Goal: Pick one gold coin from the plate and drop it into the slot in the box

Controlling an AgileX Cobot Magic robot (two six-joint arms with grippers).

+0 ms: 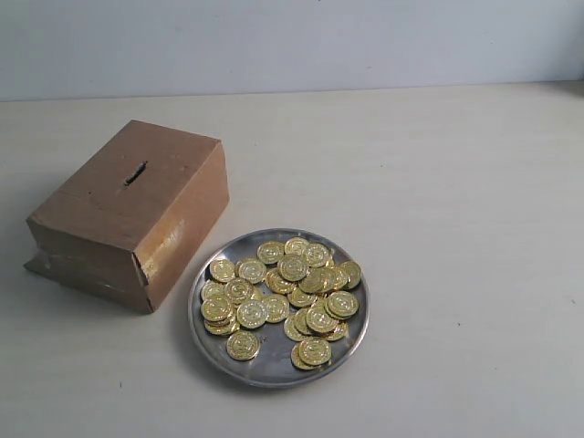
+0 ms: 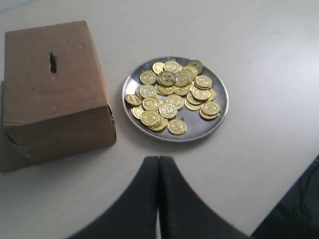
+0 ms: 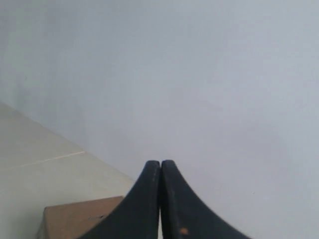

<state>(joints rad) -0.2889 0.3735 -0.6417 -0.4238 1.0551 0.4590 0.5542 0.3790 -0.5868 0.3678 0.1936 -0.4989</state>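
The round silver plate (image 1: 212,334) lies near the table's front middle, heaped with several gold coins (image 1: 293,267). Left of it stands the brown cardboard box (image 1: 100,228), its short dark slot (image 1: 135,172) in the top face. No arm shows in the exterior view. In the left wrist view the plate (image 2: 219,117), its coins (image 2: 166,78), the box (image 2: 60,114) and slot (image 2: 52,62) lie beyond my left gripper (image 2: 158,158), which is shut and holds nothing. My right gripper (image 3: 160,162) is shut too, empty, pointing at the wall, with a corner of the box (image 3: 75,216) below it.
The pale table (image 1: 456,228) stretches bare to the right of the plate and behind the box, up to a light wall (image 1: 292,36). A dark object (image 2: 299,209) sits at one corner of the left wrist view.
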